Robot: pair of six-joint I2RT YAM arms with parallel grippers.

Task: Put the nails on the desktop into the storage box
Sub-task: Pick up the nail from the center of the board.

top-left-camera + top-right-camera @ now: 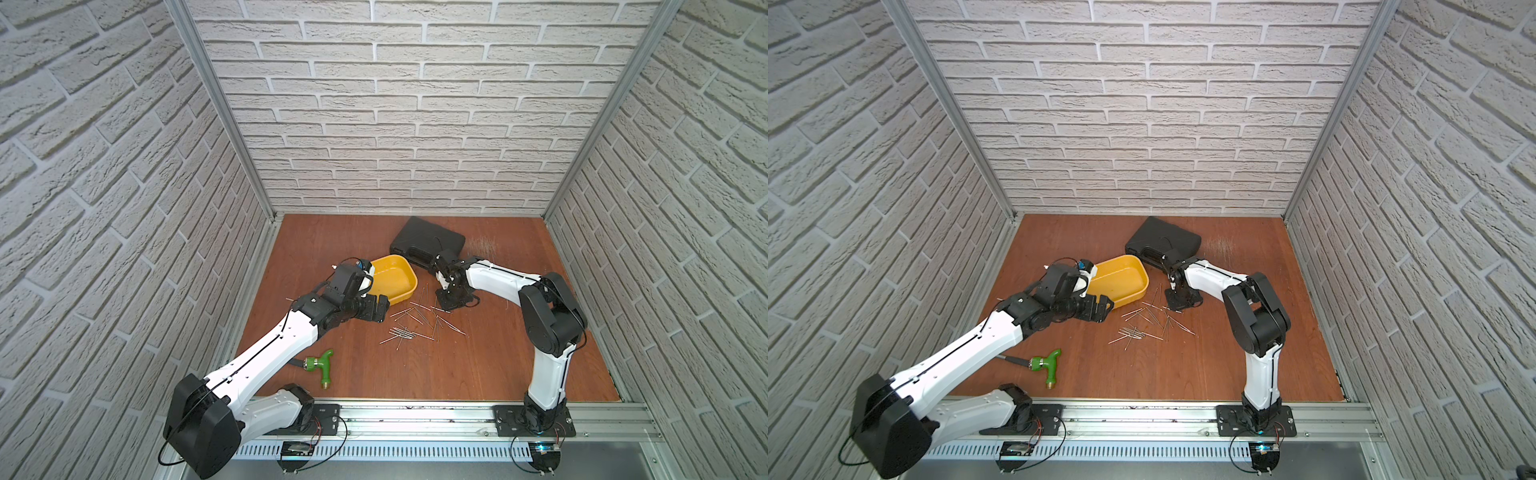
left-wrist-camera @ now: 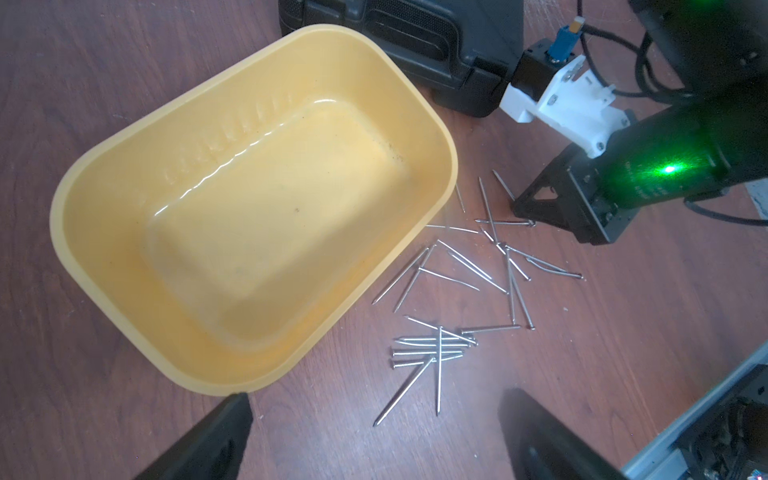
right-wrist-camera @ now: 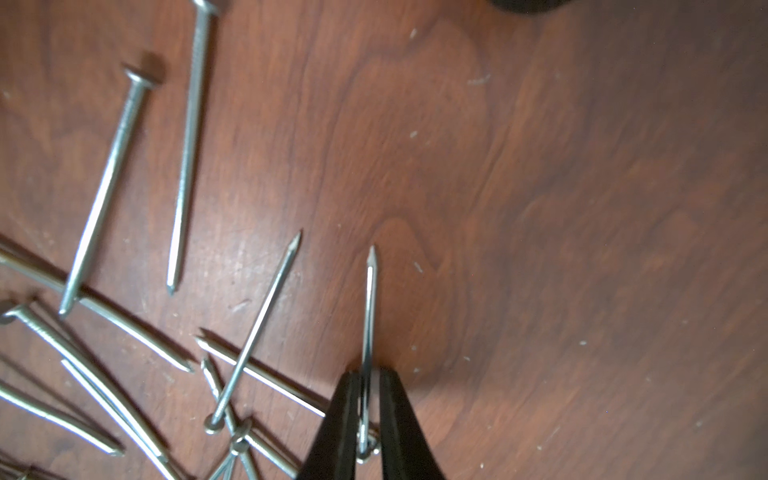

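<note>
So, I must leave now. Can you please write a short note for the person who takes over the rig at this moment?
Right hand: shut on one thin silvery metal nail, low over the reddish-brown wooden board; not yet carried away.
Left hand: open and empty, hovering beside the shallow yellow plastic tub.
Other nails: scattered on the board next to the tub.
Done: nothing, the tub is empty.
Left: every nail must go into the tub, starting with the gripped one.
</note>
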